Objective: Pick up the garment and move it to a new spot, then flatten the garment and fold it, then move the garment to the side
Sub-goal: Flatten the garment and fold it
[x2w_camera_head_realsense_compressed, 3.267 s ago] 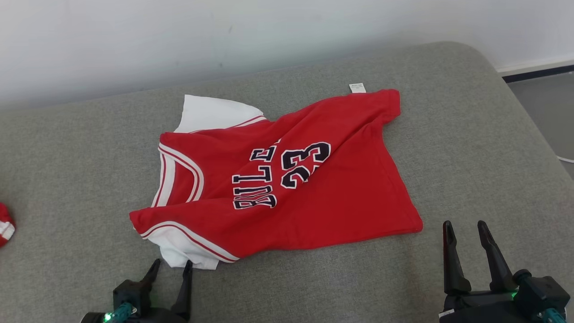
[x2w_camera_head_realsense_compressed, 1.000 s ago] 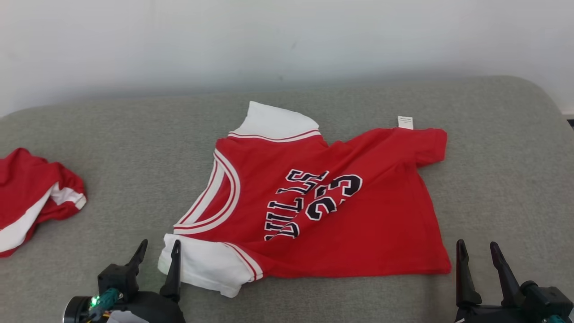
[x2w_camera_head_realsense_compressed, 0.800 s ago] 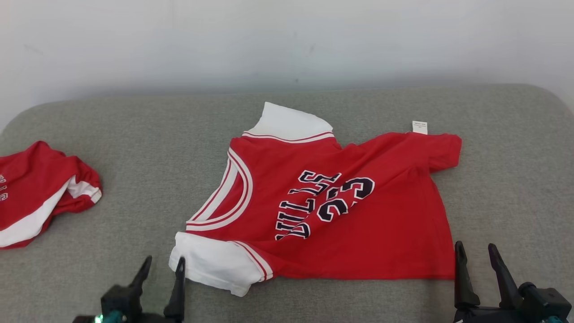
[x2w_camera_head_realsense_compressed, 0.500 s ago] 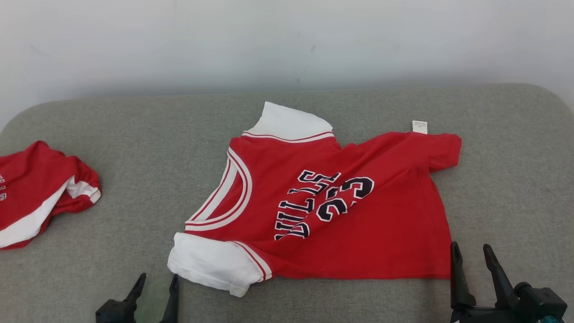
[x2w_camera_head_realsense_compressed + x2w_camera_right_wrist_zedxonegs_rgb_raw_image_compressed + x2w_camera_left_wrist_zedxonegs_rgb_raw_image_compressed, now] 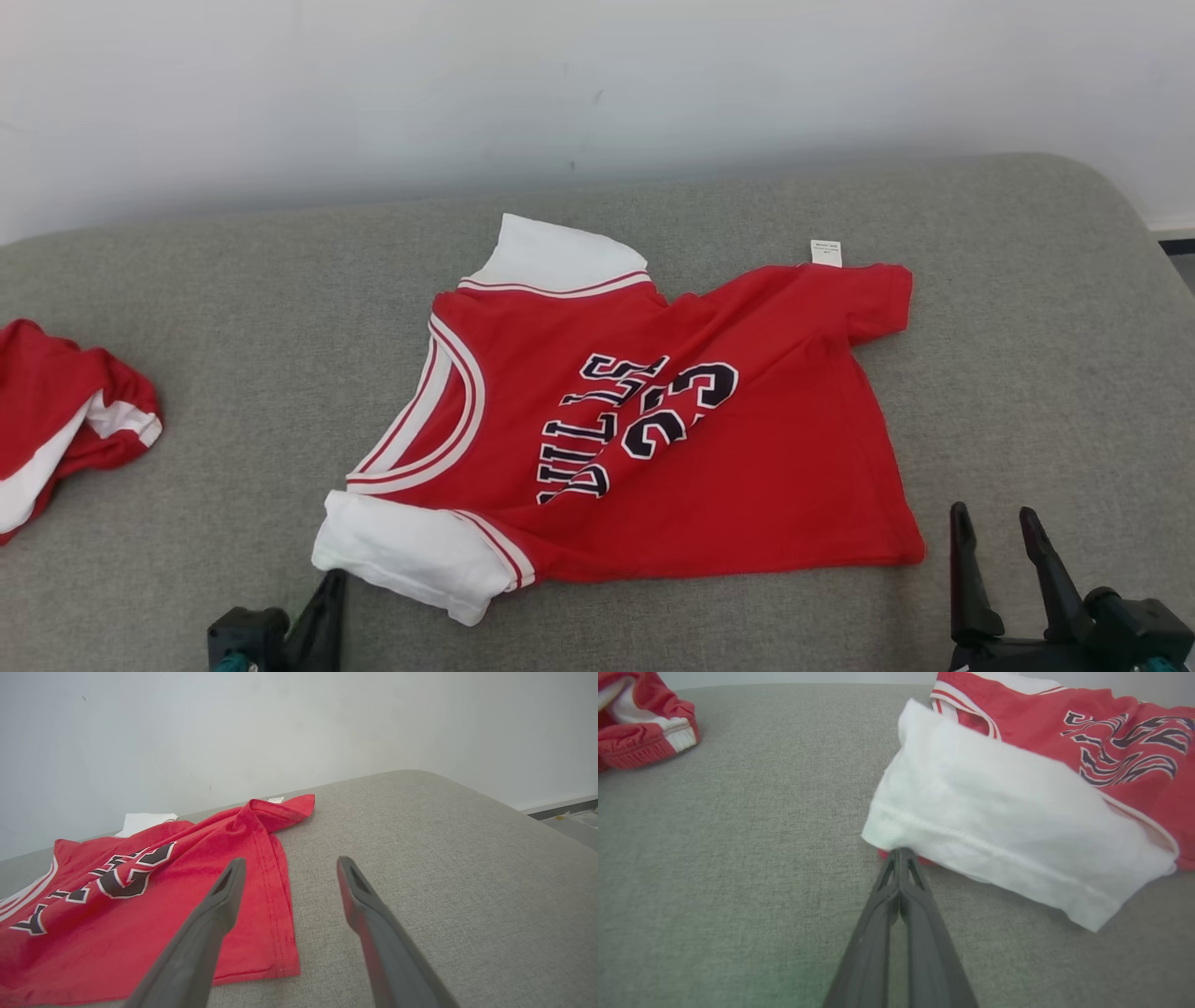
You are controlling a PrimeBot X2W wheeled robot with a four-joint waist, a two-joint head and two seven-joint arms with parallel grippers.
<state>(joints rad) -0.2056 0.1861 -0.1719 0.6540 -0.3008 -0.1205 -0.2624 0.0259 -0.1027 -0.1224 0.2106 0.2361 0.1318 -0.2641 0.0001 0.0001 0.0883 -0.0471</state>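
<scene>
Cushion (image 5: pixel 1027 373) of grey fabric under red jersey (image 5: pixel 728 467), pale wall (image 5: pixel 597 84) behind.

I face a plain pale wall (image 5: pixel 597 84), evenly lit, with a few faint scuffs. Below it spreads a wide cushion (image 5: pixel 233 271) in grey woven fabric, its far right corner rounded. Past that corner a dark baseboard (image 5: pixel 560 808) runs along the wall's foot above a strip of grey floor (image 5: pixel 579 825). Soft shadow lies where cushion meets wall.
</scene>
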